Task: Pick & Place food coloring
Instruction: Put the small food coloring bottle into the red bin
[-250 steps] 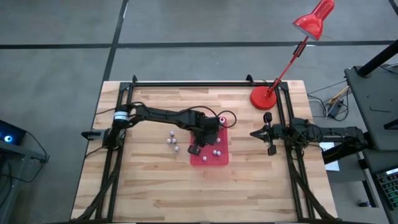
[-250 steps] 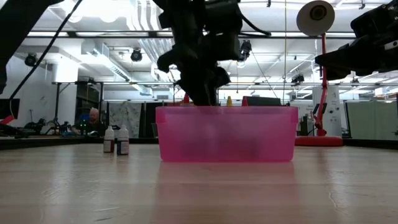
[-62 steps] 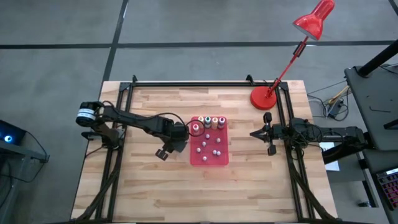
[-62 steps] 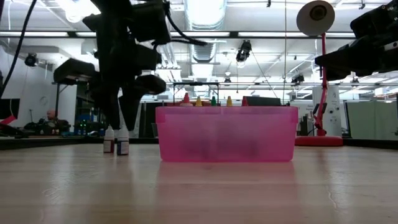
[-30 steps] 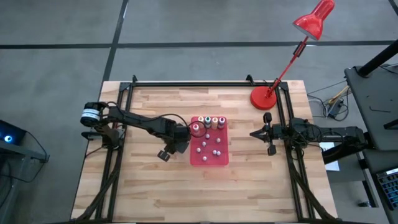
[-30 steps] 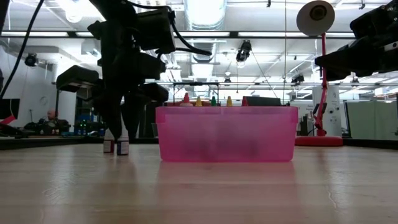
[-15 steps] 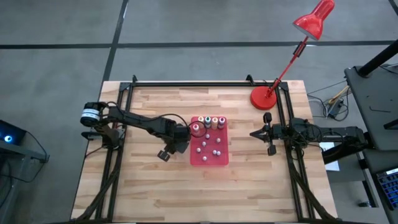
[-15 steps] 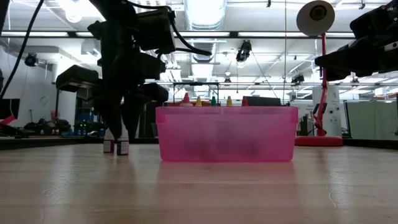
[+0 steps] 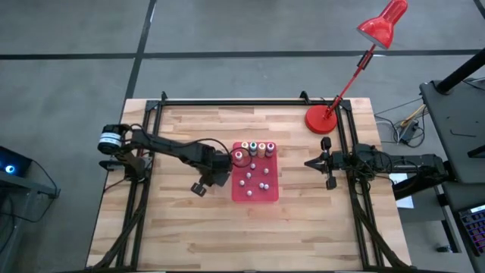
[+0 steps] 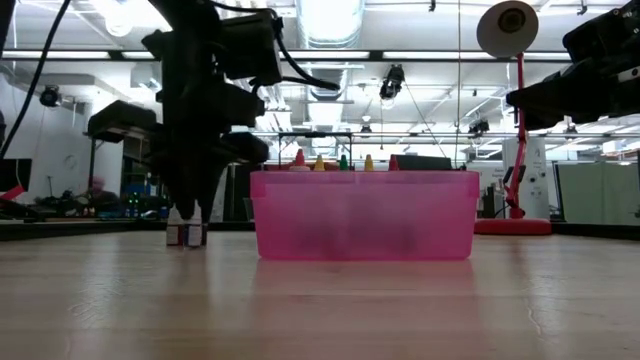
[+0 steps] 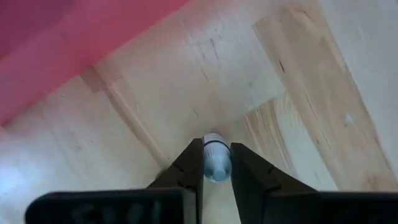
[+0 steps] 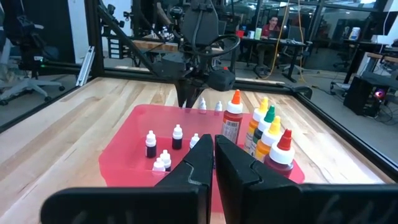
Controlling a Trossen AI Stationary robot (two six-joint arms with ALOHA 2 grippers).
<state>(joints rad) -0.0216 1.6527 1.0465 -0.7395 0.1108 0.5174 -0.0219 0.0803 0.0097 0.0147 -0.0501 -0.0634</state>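
**Left pincer pinches a small bottle beside the red tray**

The red tray (image 9: 255,182) holds several tiny food coloring bottles (image 12: 164,150) with pale caps, plus a row of taller squeeze bottles (image 12: 262,130) with red, yellow, green and orange tips along one side. On the table (image 9: 182,227), just beside the tray, the left pincer (image 11: 216,163) is closed on a small bottle (image 11: 216,163), its two fingers pressed against the sides. A second earlier these fingers stood wider, straddling the bottles; they have since drawn in. The right pincer (image 12: 214,152) waits at the table's right edge, fingers pressed together. No label writing can be read. A red desk lamp (image 9: 345,83) stands at the back corner.
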